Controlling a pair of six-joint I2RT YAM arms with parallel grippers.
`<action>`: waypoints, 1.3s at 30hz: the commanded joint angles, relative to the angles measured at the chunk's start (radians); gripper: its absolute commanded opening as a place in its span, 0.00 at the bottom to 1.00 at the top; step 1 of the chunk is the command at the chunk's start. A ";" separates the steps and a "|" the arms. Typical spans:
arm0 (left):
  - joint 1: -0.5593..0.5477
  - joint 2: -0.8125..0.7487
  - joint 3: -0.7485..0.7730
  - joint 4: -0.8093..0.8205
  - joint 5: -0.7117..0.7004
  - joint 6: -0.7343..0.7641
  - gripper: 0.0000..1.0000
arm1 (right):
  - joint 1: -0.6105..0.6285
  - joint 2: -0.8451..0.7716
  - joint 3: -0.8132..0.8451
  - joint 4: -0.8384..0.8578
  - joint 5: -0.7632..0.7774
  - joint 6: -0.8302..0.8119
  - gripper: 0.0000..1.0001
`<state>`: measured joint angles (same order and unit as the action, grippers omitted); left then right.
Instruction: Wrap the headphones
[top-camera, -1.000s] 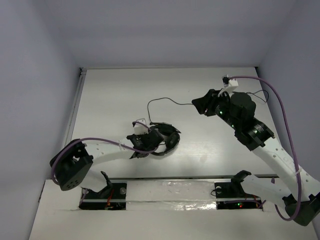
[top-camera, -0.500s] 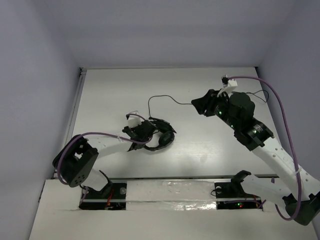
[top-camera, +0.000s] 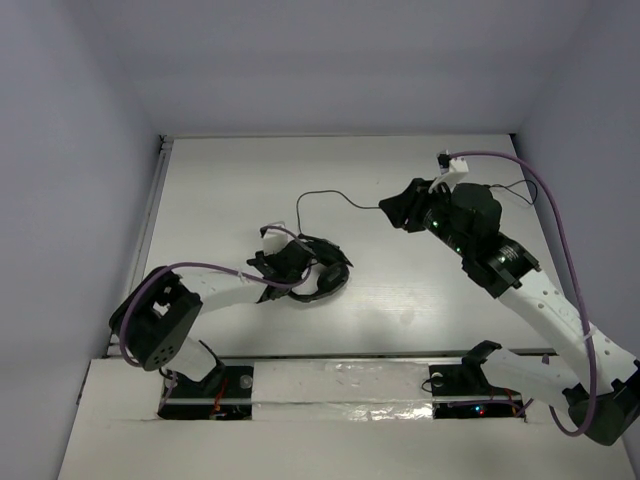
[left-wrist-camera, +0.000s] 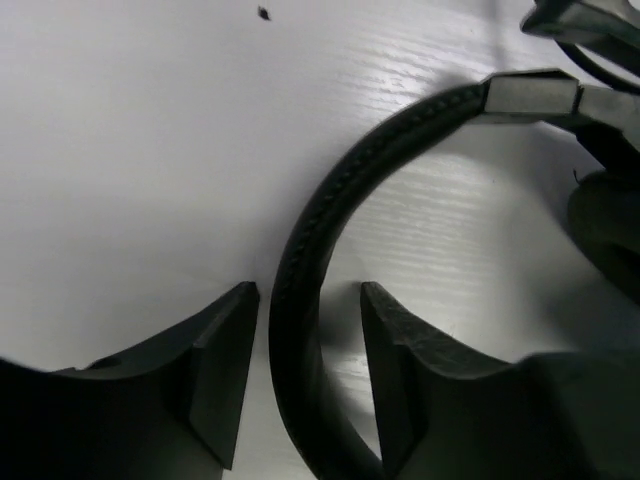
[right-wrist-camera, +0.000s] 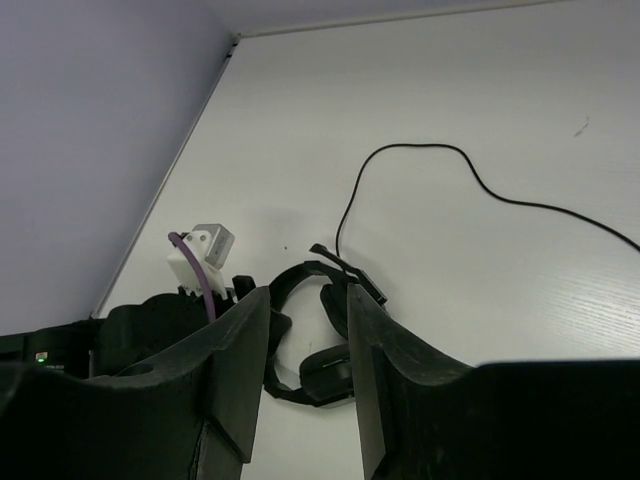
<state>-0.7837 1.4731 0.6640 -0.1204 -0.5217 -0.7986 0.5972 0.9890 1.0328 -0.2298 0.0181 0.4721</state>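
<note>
Presently the headphones (top-camera: 325, 272) are seen lying flat on the table (top-camera: 230, 190), just toward 7 o'clock of its middle in the overhead view. The left gripper (left-wrist-camera: 307, 290) is set over them at their 9 o'clock side. In the left wrist view its jaws are spread, and the headband (left-wrist-camera: 320, 200) passes between the two fingers (left-wrist-camera: 225, 370). A sliver of table shows on either side of the band, so nothing is clamped. The thin cable (top-camera: 330, 194) is seen leaving the headphones toward 12 o'clock. It then arcs over to 3 o'clock, where it is lost under the right arm.

The right gripper (right-wrist-camera: 306, 295) is held above the table at about 2 o'clock of the headphones and pointed back at them. Its jaws are moderately parted, and nothing is held between them. In its wrist view the cable runs off toward 3 o'clock, outside the fingers.

The step in hand is judged to be the securing of the headband, with no winding of the cable begun. For the next move, the left jaws would need to be closed squarely on the band without it being pushed sideways. The cable would then have to be picked up by the right gripper, which calls for a low, well-aligned pinch, since so thin a cord may easily be missed.
</note>
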 joint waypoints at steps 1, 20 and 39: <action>-0.002 0.047 0.000 0.014 0.057 -0.019 0.39 | 0.007 -0.018 0.004 0.053 -0.007 0.003 0.43; 0.030 -0.243 0.121 -0.102 0.052 0.240 0.00 | 0.007 -0.017 -0.025 0.115 -0.217 -0.044 0.00; 0.337 -0.396 0.779 -0.446 0.629 0.685 0.00 | -0.033 0.230 -0.060 0.508 -0.450 -0.263 0.43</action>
<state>-0.4484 1.0756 1.3472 -0.5617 -0.0055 -0.1291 0.5755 1.1603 0.9810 0.1532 -0.3809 0.2424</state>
